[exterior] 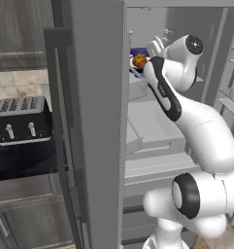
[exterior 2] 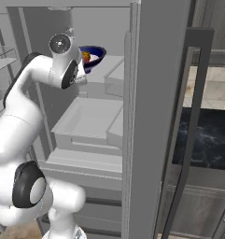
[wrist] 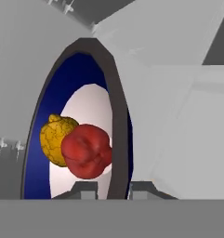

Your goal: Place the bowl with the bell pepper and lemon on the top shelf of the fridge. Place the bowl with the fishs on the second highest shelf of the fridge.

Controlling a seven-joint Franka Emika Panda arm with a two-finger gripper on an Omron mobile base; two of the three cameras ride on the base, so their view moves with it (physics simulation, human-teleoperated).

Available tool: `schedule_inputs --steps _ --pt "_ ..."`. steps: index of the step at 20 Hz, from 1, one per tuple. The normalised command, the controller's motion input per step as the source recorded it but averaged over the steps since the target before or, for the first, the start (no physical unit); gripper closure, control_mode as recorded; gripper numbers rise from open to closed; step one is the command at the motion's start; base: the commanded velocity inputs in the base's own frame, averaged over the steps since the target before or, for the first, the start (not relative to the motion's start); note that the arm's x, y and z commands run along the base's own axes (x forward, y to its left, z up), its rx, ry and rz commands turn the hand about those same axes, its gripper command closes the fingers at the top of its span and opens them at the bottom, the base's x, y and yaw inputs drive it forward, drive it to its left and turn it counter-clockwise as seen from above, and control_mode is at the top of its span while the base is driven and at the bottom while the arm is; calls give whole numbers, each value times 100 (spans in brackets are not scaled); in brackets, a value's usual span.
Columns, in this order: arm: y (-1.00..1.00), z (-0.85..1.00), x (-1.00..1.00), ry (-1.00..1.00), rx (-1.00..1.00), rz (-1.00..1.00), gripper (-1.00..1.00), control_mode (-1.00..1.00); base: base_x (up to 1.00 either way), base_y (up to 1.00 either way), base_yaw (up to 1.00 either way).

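- The fridge (exterior: pixel 96 121) is seen standing open, its wide grey door swung out toward the cameras and the pale interior exposed.
- The white arm is extended high into the fridge interior, as seen in both base views, with its hand at the level of the upper shelves.
- The top shelf of the fridge (exterior 2: pixel 109 65) is seen as the highest pale panel; the blue-and-white bowl (exterior 2: pixel 92 56) is held just above or at its front edge, and contact with the shelf cannot be told.
- In the hand view the bowl's dark rim (wrist: pixel 114 139) is caught between the two finger tips, so the gripper (wrist: pixel 114 189) is judged to be clamped on the bowl's wall.
- The bell pepper (wrist: pixel 88 151) and the lemon (wrist: pixel 57 139) are seen lying touching each other inside that bowl.
- The first half of the task is judged to be nearly done: the bowl has yet to be set down and let go.
- The second half is judged to be wholly left: the fish bowl is yet to be fetched for the second highest shelf.
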Motion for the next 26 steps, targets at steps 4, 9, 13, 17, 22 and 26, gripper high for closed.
schedule_inputs --steps 4,9,13,17,22,26 --pt "0 -11 100 0 0 -3 100 -100 0 0 0" --pt "0 -24 100 0 0 -2 100 -100 0 0 0" --pt "0 -21 82 0 -1 0 -100 -100 0 0 0" --pt "-2 0 12 0 0 0 -100 -100 0 0 0" --pt "-10 41 -34 0 0 0 -100 -100 0 0 0" --pt "-37 64 -100 -2 0 0 -100 -100 0 0 0"
